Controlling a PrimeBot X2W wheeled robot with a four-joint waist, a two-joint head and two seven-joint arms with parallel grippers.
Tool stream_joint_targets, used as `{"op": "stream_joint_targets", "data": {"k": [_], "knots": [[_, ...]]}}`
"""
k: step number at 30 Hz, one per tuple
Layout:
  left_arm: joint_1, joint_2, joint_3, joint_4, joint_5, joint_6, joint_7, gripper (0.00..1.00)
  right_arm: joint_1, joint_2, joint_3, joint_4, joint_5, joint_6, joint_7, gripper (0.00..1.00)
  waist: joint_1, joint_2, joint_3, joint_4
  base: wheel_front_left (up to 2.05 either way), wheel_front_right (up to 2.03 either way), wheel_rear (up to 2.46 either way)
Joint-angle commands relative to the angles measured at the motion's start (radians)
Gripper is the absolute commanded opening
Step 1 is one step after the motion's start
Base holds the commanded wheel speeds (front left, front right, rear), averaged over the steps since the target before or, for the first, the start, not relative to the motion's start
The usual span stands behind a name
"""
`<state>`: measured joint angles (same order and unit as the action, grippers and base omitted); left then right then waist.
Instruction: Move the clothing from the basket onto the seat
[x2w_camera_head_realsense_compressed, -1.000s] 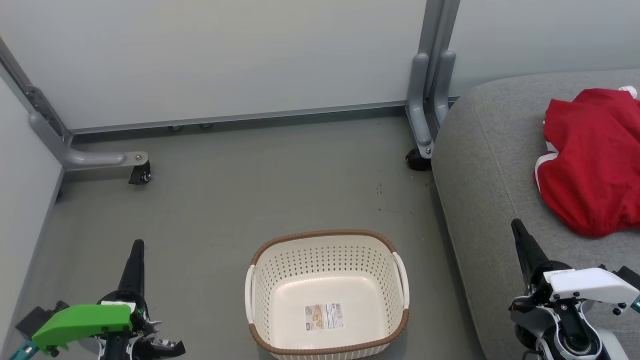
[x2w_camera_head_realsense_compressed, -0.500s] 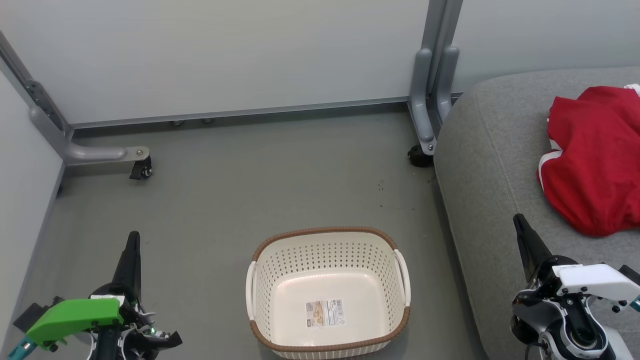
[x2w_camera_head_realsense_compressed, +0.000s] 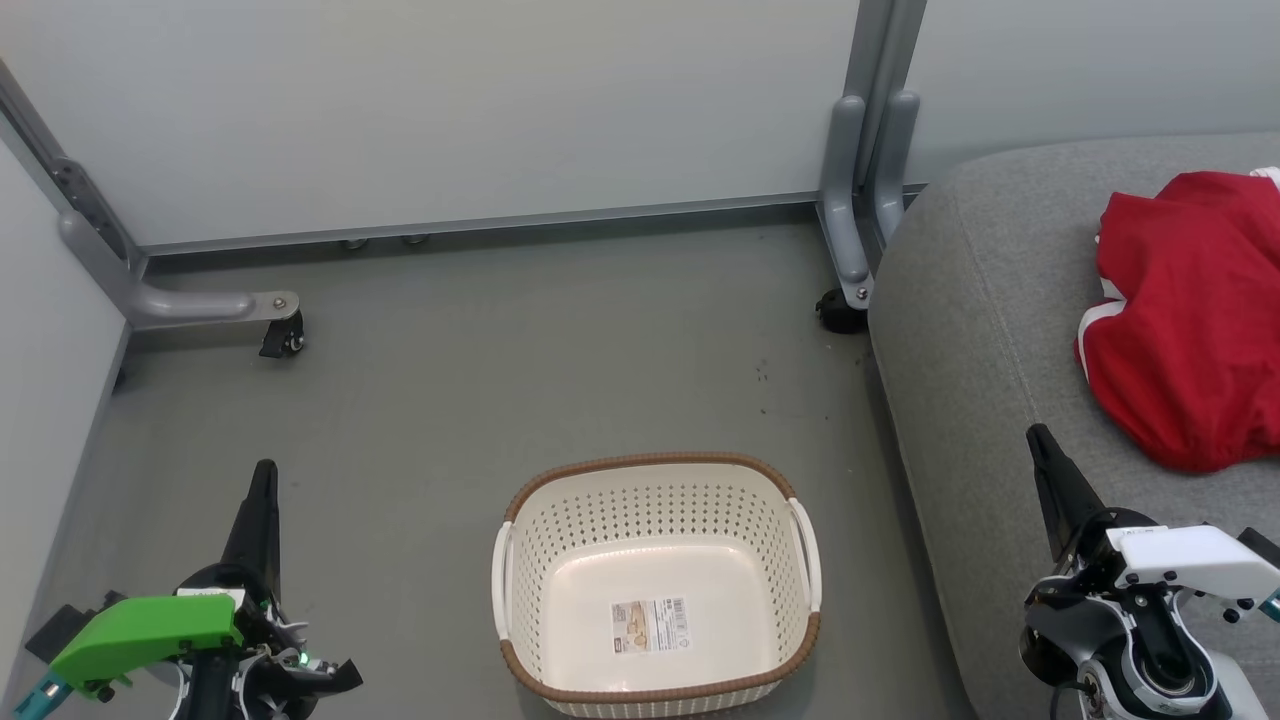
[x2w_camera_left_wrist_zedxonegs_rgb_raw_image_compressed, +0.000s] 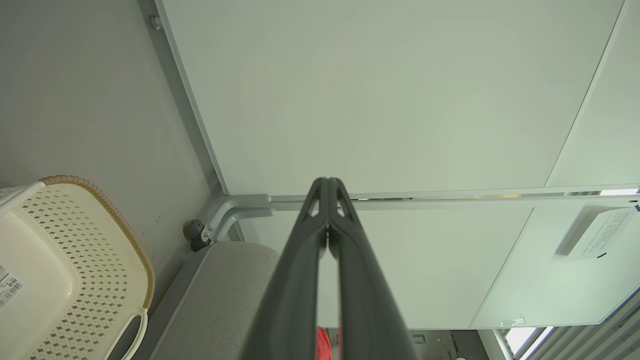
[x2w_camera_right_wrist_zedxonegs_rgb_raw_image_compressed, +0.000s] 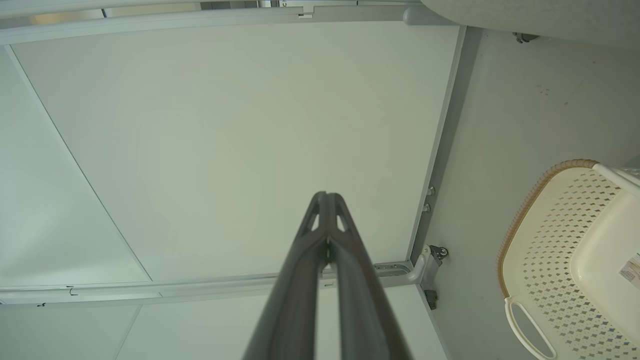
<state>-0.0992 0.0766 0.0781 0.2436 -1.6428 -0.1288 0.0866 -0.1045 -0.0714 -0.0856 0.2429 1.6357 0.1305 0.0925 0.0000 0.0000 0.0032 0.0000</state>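
Note:
The red clothing (x2w_camera_head_realsense_compressed: 1190, 320) with white trim lies bunched on the grey seat (x2w_camera_head_realsense_compressed: 980, 380) at the right of the head view. On the floor stands the cream basket (x2w_camera_head_realsense_compressed: 655, 585) with a brown rim, holding nothing but its label sticker; it also shows as basket (x2w_camera_left_wrist_zedxonegs_rgb_raw_image_compressed: 65, 270) and basket (x2w_camera_right_wrist_zedxonegs_rgb_raw_image_compressed: 570, 255). My left gripper (x2w_camera_head_realsense_compressed: 264, 472) hovers to the basket's left, fingers together and empty, seen as left gripper (x2w_camera_left_wrist_zedxonegs_rgb_raw_image_compressed: 327, 181). My right gripper (x2w_camera_head_realsense_compressed: 1036, 434) sits over the seat's front edge, shut and empty, seen as right gripper (x2w_camera_right_wrist_zedxonegs_rgb_raw_image_compressed: 326, 195).
White partition panels stand behind, with grey metal feet on castors at left foot (x2w_camera_head_realsense_compressed: 200, 310) and right foot (x2w_camera_head_realsense_compressed: 850, 250). Grey floor (x2w_camera_head_realsense_compressed: 500, 380) stretches between the panels and the basket. A sliver of red fabric (x2w_camera_left_wrist_zedxonegs_rgb_raw_image_compressed: 322, 342) peeks beside the left fingers.
The head view shifted slightly one second ago, then settled. The left gripper sits at about the same height and the right gripper nearly unchanged; both stay shut.

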Motion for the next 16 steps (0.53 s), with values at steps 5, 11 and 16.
{"op": "stream_joint_targets", "data": {"k": [5, 11, 16], "knots": [[-0.016, -0.003, 0.006, 0.001, 0.005, -0.005, 0.005, 0.00, -0.005, 0.003, -0.005, 0.002, -0.002, 0.000, 0.003, 0.00, 0.0000, 0.0000, 0.000, 0.000, 0.00, 0.00, 0.00], [-0.016, -0.005, 0.008, 0.002, 0.007, -0.005, 0.007, 0.00, -0.006, 0.005, -0.007, 0.002, -0.005, 0.000, 0.005, 0.00, 0.0000, 0.0000, 0.000, 0.000, 0.00, 0.00, 0.00], [-0.016, -0.007, 0.010, 0.002, 0.009, -0.005, 0.007, 0.00, -0.006, 0.006, -0.009, 0.002, -0.006, 0.000, 0.007, 0.00, 0.0000, 0.0000, 0.000, 0.000, 0.00, 0.00, 0.00]]}}
